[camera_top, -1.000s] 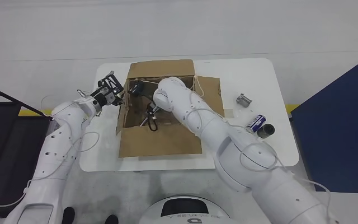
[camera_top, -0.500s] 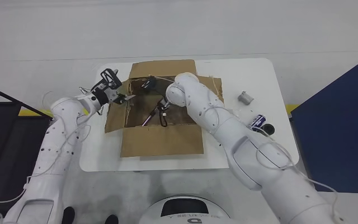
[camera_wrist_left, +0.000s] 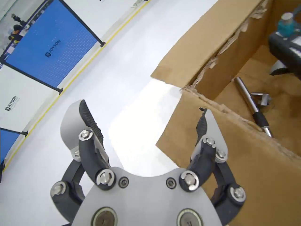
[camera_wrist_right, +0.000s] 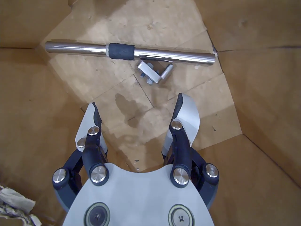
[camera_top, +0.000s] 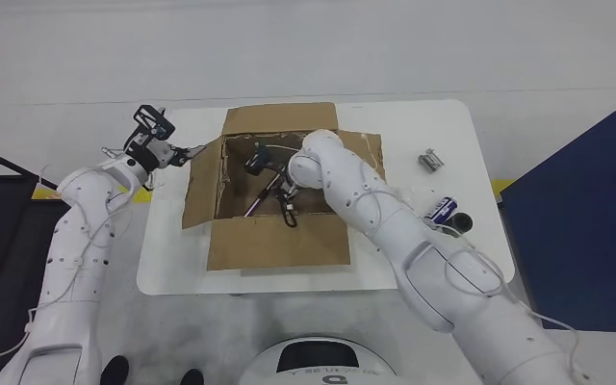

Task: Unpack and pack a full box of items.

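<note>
An open cardboard box [camera_top: 274, 241] stands in the middle of the white table. On its floor lie a shiny metal rod [camera_wrist_right: 130, 52] with a black grip band and a small metal bracket [camera_wrist_right: 155, 71] touching it. My right gripper [camera_wrist_right: 137, 105] hangs open inside the box, a little above the floor and short of the bracket, with nothing between its fingers. My left gripper [camera_wrist_left: 143, 116] is open and empty just outside the box's left corner [camera_wrist_left: 188, 88]. From there the rod [camera_wrist_left: 252, 108] and the right gripper [camera_wrist_left: 285, 45] show inside. In the top view the left gripper [camera_top: 185, 153] sits beside the left flap.
On the table to the right of the box lie a small metal part [camera_top: 430, 159], a blue can-shaped item [camera_top: 443, 208] and a dark cylinder [camera_top: 463, 222]. The box flaps [camera_top: 361, 154] are folded outward. Bare table [camera_top: 173, 250] lies left of the box.
My left gripper has pulled back to the left, away from the box's left flap. The right arm has shifted slightly inside the box, and the box has settled a little.
</note>
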Controlling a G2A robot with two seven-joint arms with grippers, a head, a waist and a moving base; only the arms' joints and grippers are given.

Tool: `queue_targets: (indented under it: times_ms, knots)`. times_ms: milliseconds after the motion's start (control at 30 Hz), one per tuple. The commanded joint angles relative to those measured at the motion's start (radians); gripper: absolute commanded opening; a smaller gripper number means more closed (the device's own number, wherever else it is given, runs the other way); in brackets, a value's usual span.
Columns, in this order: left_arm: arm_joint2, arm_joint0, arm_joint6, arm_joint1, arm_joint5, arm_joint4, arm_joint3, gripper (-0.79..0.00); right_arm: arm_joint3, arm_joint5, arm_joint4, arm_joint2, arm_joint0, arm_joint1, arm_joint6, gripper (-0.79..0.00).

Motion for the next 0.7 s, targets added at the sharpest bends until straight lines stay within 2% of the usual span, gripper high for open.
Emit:
queue_targets:
  times_ms: [0, 33, 133, 200, 300, 667]
  knots:
    - [-0.017, 0.002, 0.001, 0.004, 0.004, -0.004, 0.017, 0.000, 0.024, -0.003, -0.008, -0.012, 0.005, -0.008, -0.029, -0.336]
    - [-0.026, 0.002, 0.004, 0.006, 0.005, -0.009, 0.027, 0.000, 0.043, -0.003, -0.013, -0.019, 0.011, -0.015, -0.054, -0.360]
    - [-0.037, 0.004, 0.010, 0.009, 0.004, -0.016, 0.039, 0.000, 0.079, 0.005, -0.022, -0.033, 0.022, -0.031, -0.110, -0.336]
    - [-0.039, 0.007, 0.012, 0.011, 0.004, -0.017, 0.040, 0.000, 0.114, 0.021, -0.027, -0.042, 0.032, -0.043, -0.137, -0.388]
    - [-0.036, 0.016, 0.012, 0.012, 0.012, -0.018, 0.034, 0.000, 0.163, 0.014, -0.023, -0.051, 0.048, -0.060, -0.175, -0.422]
    - [-0.028, 0.028, 0.009, 0.012, 0.028, -0.019, 0.021, 0.000, 0.311, 0.017, -0.036, -0.098, 0.078, -0.134, -0.230, -0.425]
